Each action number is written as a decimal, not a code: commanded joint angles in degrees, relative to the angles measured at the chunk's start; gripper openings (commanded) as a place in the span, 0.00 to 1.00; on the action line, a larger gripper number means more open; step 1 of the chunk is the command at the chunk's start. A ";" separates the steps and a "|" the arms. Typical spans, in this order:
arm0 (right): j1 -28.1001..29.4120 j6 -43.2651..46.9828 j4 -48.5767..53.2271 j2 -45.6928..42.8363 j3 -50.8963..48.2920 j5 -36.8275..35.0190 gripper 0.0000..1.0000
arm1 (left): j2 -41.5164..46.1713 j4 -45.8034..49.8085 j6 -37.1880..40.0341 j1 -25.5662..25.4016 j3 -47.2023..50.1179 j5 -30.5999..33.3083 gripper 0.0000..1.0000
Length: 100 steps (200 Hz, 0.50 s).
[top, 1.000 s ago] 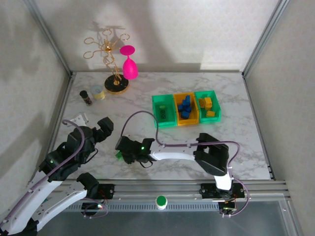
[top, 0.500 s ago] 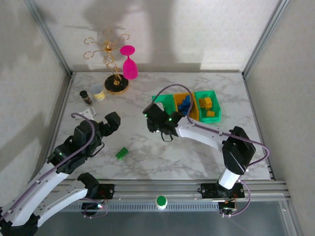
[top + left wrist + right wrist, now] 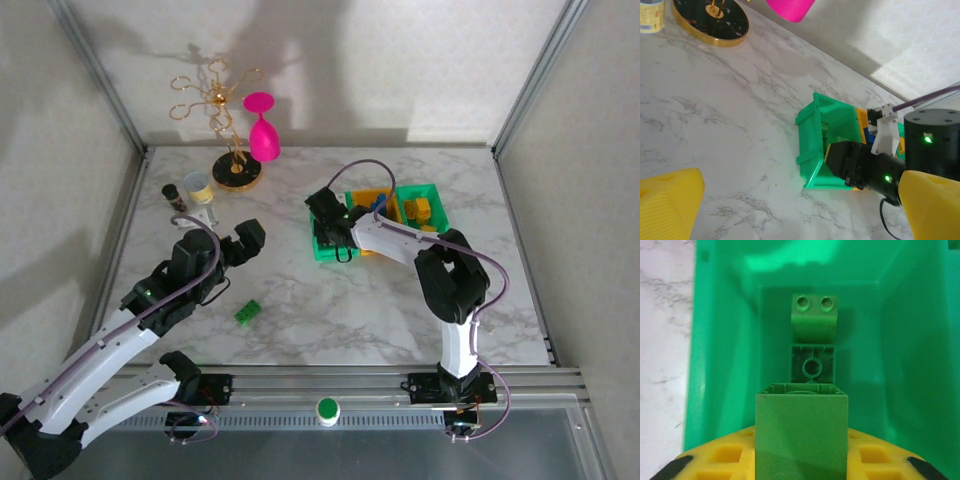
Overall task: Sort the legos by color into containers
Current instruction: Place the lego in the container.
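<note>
**One green brick (image 3: 801, 422) poised over the left green bin (image 3: 720, 350)**

The right gripper (image 3: 801, 452) is clamped on it just above that bin, which holds two more green bricks (image 3: 813, 315). The left gripper (image 3: 243, 240), fingers wide apart, hovers well to the bin's left.

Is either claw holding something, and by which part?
Right gripper holds a green lego by its opposite sides, over the left green bin; left gripper holds nothing.
</note>
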<state>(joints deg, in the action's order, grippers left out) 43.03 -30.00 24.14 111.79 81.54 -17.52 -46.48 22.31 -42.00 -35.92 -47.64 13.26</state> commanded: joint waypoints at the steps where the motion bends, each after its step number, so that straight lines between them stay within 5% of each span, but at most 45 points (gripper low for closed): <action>1: -1.94 1.58 -1.77 2.73 3.73 1.39 0.25 | -0.10 -1.30 1.47 0.15 0.26 -0.39 1.00; 100: -5.67 3.24 -1.34 8.73 8.04 0.79 0.34 | -0.28 -1.43 1.33 0.23 0.70 -0.33 0.99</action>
<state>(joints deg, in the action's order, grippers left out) 37.74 -27.62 22.79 120.18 88.73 -16.49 -46.65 21.96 -41.56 -35.92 -47.46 13.26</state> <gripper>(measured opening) 0.326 0.996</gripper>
